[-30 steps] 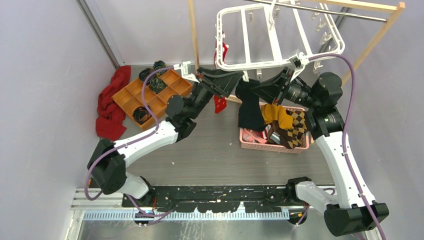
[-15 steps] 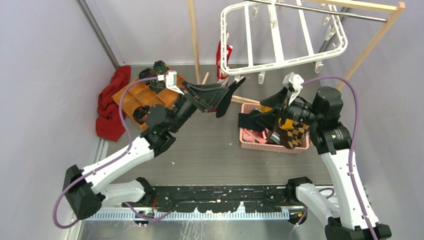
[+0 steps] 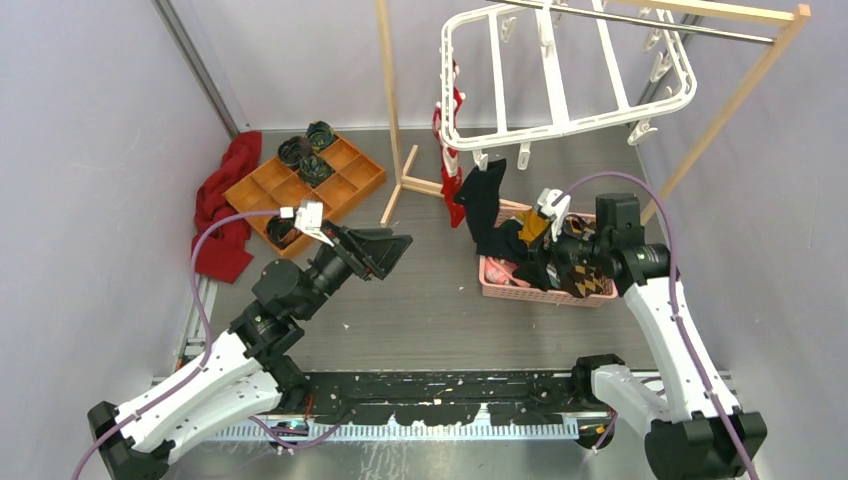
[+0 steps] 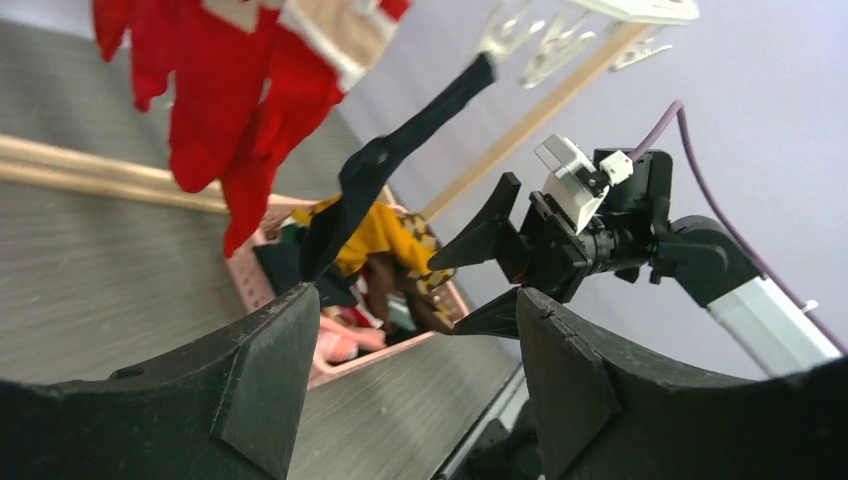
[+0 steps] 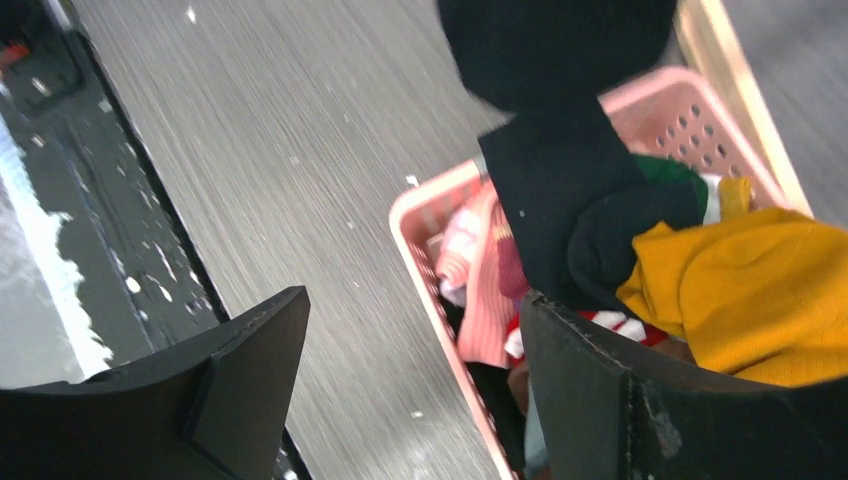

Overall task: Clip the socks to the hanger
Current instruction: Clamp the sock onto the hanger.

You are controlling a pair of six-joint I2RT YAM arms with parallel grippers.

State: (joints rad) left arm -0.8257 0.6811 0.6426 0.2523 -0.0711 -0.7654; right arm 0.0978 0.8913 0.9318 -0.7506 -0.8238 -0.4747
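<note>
Black left fingers (image 4: pixel 258 372) and right fingers (image 5: pixel 250 365) spread wide, empty.

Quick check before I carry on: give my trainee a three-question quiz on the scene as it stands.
1. True or false: the left hand and the right hand are both open and empty.
2. The yellow sock lies: A in the basket; B clipped to the hanger; C in the right hand.
3. Fill in: the black sock hangs from a ____ on the hanger.

Key: 1 true; 2 A; 3 clip.
</note>
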